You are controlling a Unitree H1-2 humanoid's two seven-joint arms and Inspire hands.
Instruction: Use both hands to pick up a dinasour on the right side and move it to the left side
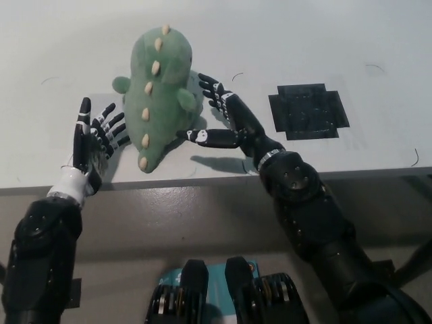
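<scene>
You have the green plush dinosaur with cream back spikes (158, 94) resting on the white table (324, 40) left of the black tape patch (309, 111), both the left hand (91, 138) and right hand (226, 121) spread and released, so only withdrawal looks left.

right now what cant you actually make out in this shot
- Head view: whether the right hand touches the dinosaur; the plush's body hides the contact side.
- Head view: the dinosaur's underside and face, hidden by its own bulk from the steep camera angle.
- Head view: the small dark marks on the table are too small to identify.
- The left hand is open, apart from the dinosaur.
</scene>
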